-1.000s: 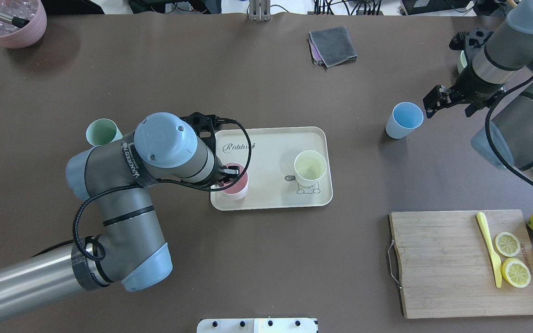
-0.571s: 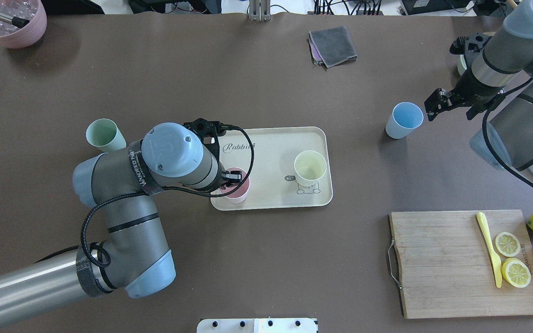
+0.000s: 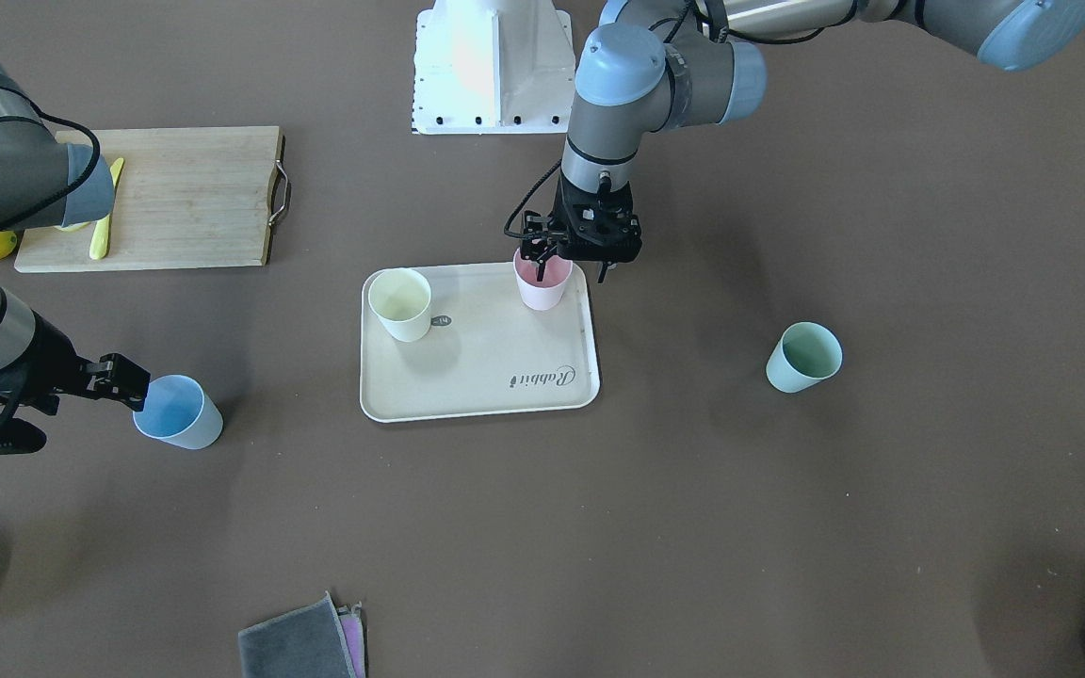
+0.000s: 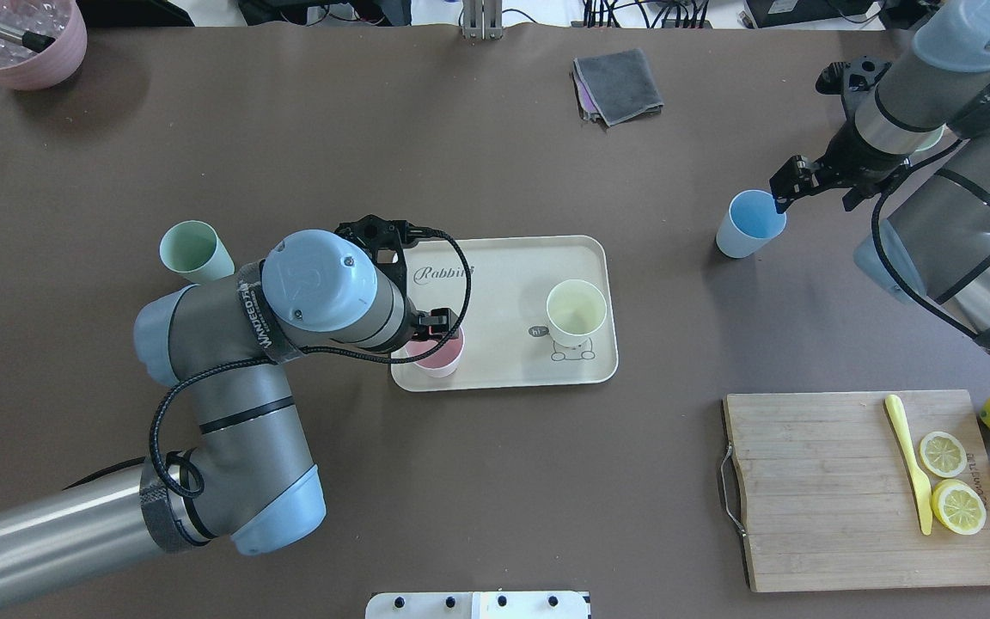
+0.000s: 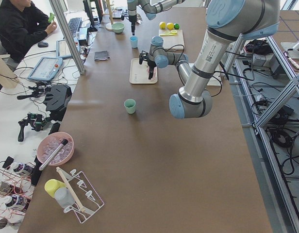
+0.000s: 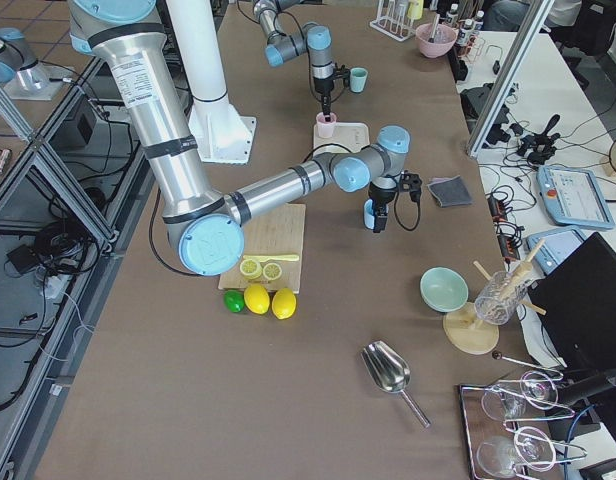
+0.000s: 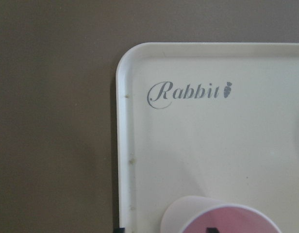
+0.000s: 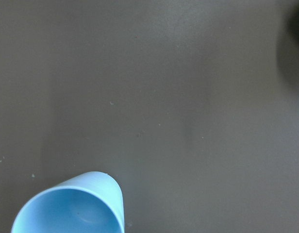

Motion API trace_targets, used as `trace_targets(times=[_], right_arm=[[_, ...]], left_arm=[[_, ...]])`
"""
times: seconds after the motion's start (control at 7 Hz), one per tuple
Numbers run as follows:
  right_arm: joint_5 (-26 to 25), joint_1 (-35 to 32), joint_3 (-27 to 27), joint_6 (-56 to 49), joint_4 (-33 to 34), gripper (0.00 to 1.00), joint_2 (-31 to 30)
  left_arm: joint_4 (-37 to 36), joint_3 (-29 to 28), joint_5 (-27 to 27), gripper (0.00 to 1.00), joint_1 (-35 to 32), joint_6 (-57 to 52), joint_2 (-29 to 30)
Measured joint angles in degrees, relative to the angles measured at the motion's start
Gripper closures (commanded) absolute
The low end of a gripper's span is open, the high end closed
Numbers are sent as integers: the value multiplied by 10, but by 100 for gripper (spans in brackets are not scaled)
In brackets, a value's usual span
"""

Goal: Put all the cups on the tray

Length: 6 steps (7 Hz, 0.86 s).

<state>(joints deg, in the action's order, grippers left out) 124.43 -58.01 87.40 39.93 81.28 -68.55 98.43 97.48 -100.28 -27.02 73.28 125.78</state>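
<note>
In the last second the left claw has opened on the pink cup (image 4: 437, 359), which stands upright on the tray (image 4: 504, 266), in the corner nearest the robot on its left side, close to the rim. The left claw (image 3: 572, 274) is spread, with one finger inside the cup and the other outside, beyond the tray's rim, so I judge the cup is already let go. Meanwhile the right claw (image 4: 780, 199) has moved to the rim of the light blue cup (image 4: 748, 228); it is spread wide. So two cups are on the tray, the pink one and the pale yellow cup (image 4: 577, 311), well apart. The blue one and the mint green cup (image 4: 194, 251) stand on the desk (image 4: 495, 481), on opposite sides of the tray. All four are small matte tapered tumblers without handle, mouth up.
</note>
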Motion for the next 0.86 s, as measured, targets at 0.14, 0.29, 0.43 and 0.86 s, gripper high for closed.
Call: trace_targets(times=[0.14,0.29,0.43,0.86], right_arm=[[0,6,-17,2,-23,0,1],[0,13,-27,5,-38,22,1],[0,19,-31,8,-44,99,1],[-1,35,-33,8,-48,100,10]], left_arm=[[0,1,1,3,-1,0,0],[0,3,2,3,-3,-1,-1],[-1,6,2,3,-5,-2,-1],[-4,32,-1,3,-24,-12,-5]])
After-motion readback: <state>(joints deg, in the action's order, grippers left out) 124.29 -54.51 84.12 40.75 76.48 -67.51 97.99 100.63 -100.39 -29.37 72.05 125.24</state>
